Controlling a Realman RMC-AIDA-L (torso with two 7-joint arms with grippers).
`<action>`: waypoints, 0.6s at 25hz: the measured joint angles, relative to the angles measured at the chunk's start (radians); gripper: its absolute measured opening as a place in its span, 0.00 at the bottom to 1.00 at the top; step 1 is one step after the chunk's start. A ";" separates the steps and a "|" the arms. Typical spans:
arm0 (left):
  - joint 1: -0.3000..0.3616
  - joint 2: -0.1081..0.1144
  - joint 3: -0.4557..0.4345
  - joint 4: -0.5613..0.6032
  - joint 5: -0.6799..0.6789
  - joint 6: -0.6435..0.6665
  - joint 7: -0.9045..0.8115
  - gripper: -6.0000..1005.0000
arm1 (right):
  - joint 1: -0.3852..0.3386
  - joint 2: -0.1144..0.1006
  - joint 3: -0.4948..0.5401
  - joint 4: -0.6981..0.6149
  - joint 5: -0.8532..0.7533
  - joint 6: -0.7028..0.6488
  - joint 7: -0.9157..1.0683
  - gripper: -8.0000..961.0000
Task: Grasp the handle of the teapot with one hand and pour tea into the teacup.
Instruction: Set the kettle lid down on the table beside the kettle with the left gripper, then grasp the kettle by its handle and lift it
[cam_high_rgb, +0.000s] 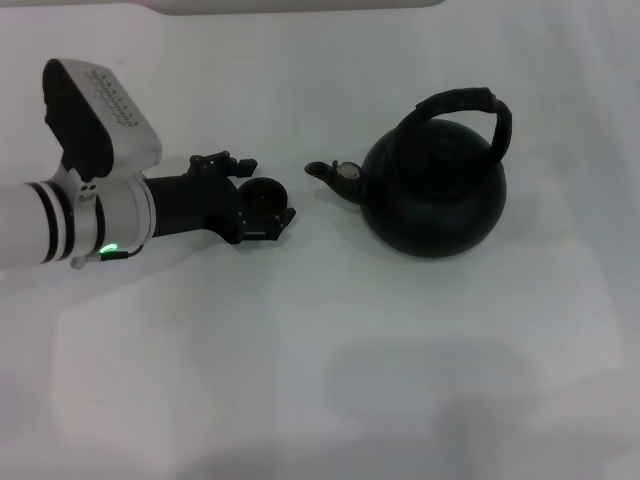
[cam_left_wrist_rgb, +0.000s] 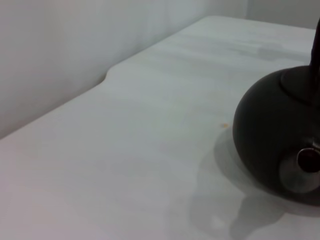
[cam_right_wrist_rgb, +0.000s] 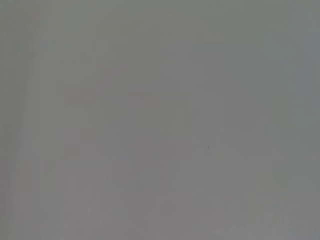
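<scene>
The dark round teapot (cam_high_rgb: 435, 200) stands right of centre, its short spout (cam_high_rgb: 325, 172) pointing left and its arched black handle (cam_high_rgb: 470, 100) upright over the lid. The tiny dark teacup (cam_high_rgb: 266, 192) sits on the table just left of the spout. My left gripper (cam_high_rgb: 262, 200) reaches in from the left, open, its fingers (cam_high_rgb: 232, 161) standing wider apart than the cup that lies between them. In the left wrist view the teapot (cam_left_wrist_rgb: 275, 130) fills the right side, with its pale metallic spot (cam_left_wrist_rgb: 300, 170) showing. My right gripper is out of view.
The white table (cam_high_rgb: 320, 380) stretches all around, its far edge (cam_left_wrist_rgb: 107, 75) showing against a pale wall in the left wrist view. The right wrist view shows only a plain grey surface.
</scene>
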 joint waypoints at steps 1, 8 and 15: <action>0.005 0.000 0.000 0.007 0.000 0.001 0.001 0.88 | 0.000 0.000 0.000 0.000 0.000 0.000 0.000 0.61; 0.054 -0.001 0.001 0.091 -0.009 0.025 0.000 0.87 | 0.000 0.000 0.000 0.000 0.000 0.000 -0.001 0.61; 0.173 0.001 -0.010 0.268 -0.046 0.053 0.010 0.87 | -0.012 -0.002 0.000 -0.005 0.000 0.000 -0.001 0.61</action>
